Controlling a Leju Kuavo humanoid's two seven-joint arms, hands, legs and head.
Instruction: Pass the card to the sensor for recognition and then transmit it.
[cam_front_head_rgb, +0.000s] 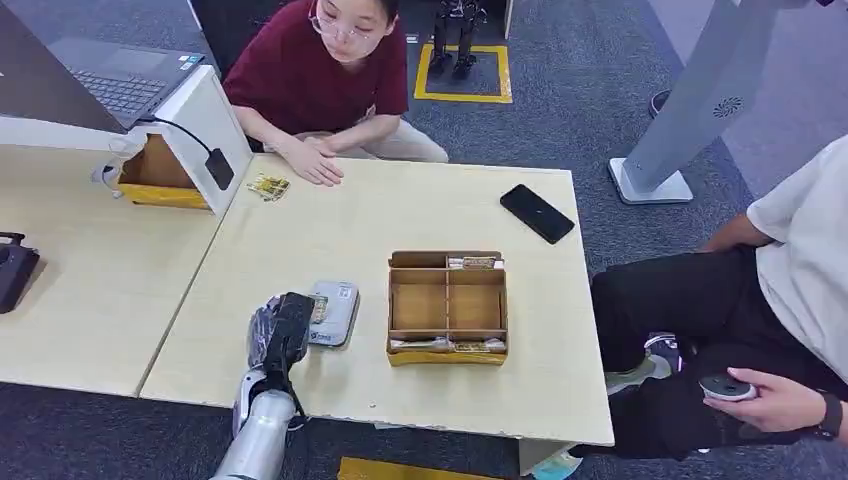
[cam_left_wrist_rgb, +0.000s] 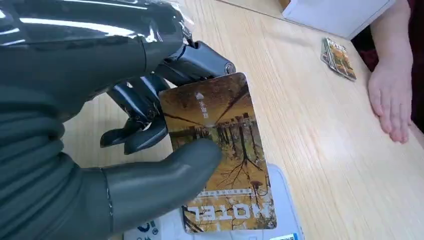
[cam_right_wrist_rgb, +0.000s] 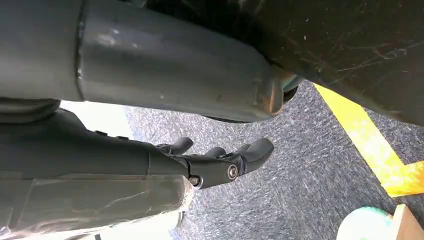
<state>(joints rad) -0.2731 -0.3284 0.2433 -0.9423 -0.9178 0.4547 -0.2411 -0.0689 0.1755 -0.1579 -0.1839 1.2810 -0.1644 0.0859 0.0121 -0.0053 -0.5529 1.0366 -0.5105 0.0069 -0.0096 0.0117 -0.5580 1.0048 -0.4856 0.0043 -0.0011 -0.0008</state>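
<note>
The head view looked down from high over the pale surface. The left wrist view sat close behind the left hand, sharing that surface and a person's resting hand. The right wrist view faced grey carpet at close range.

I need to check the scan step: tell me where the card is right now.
The card is gripped in the left hand, held just over the grey sensor on the table's near left part, left of the wooden divided box.
</note>
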